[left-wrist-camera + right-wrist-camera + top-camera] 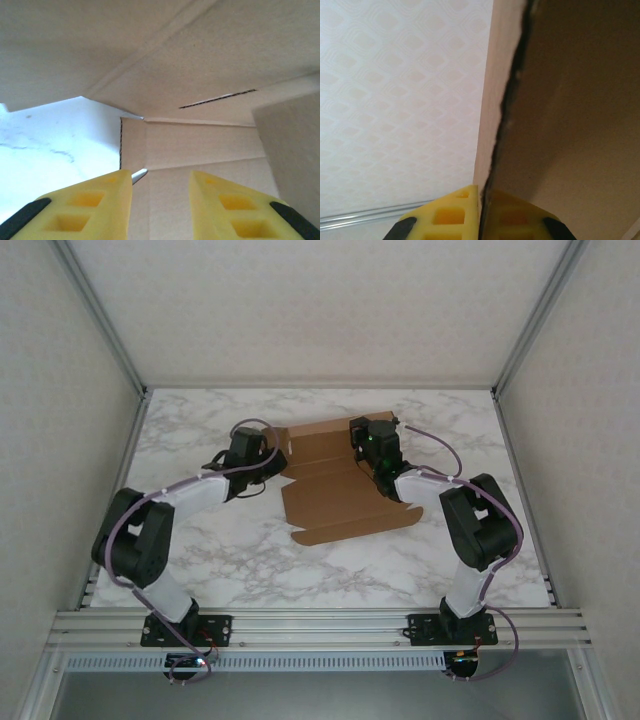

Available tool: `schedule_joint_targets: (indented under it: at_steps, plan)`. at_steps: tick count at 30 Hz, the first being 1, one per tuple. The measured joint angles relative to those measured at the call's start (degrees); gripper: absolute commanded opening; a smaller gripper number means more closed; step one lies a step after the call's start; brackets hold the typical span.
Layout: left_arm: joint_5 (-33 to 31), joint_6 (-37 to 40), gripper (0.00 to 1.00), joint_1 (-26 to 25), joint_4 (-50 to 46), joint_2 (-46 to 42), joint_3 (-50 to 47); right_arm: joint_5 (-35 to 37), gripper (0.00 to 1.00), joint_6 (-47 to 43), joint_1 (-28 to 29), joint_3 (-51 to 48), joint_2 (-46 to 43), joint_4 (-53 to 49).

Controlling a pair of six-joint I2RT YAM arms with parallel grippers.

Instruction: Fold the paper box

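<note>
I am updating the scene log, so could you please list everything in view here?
paper box: one, brown, partly folded, far middle of the table
table: one, white marble
enclosure walls: three, pale patterned, around the table
frame rail: one, silver, near edge
left arm and right arm: two, black and white
purple cables: along both arms
left gripper: yellow fingers, open, facing the box
right gripper: yellow fingers, shut on a box edge

Far right corner of the paper box [340, 500] behind the right arm [380, 450]
</note>
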Motion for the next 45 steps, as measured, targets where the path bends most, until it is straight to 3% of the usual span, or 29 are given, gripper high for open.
schedule_joint_targets:
  at_steps: [6, 11, 16, 21, 25, 32, 38, 45]
  plan:
    - [-3.3, 3.7, 0.32, 0.0, -2.1, -10.8, -0.4, -1.5, 0.00, -0.7, -0.2, -1.1, 0.1, 2.3]
    - [-7.3, 6.7, 0.32, 1.5, -4.5, -14.5, 3.2, -3.0, 0.00, -2.1, -0.4, -1.6, 0.1, 3.2]
    - [-12.7, 7.4, 0.33, 9.3, -5.0, -13.1, 5.1, -4.5, 0.00, -3.1, -0.8, -1.6, 0.1, 3.3]
    - [-16.0, 8.7, 0.32, 13.9, -3.8, -3.1, 6.3, -5.2, 0.00, -3.4, -0.9, -1.6, 0.1, 3.3]
    - [-12.3, 12.0, 0.31, 12.9, -1.8, 2.1, 4.7, -6.0, 0.00, -3.4, -0.9, -1.5, 0.1, 3.3]
    - [-7.3, 18.8, 0.29, 8.3, 2.0, 1.3, 0.9, -6.2, 0.00, -3.4, -0.9, -1.0, 0.7, 3.4]
    - [-6.8, 23.3, 0.30, 3.5, 2.8, -0.5, 0.4, -6.0, 0.00, -3.4, -1.2, -0.5, 1.1, 3.1]
    - [-6.1, 24.7, 0.33, 1.7, 3.8, -1.6, -0.7, -6.2, 0.00, -3.4, -1.5, -0.2, 1.1, 2.4]
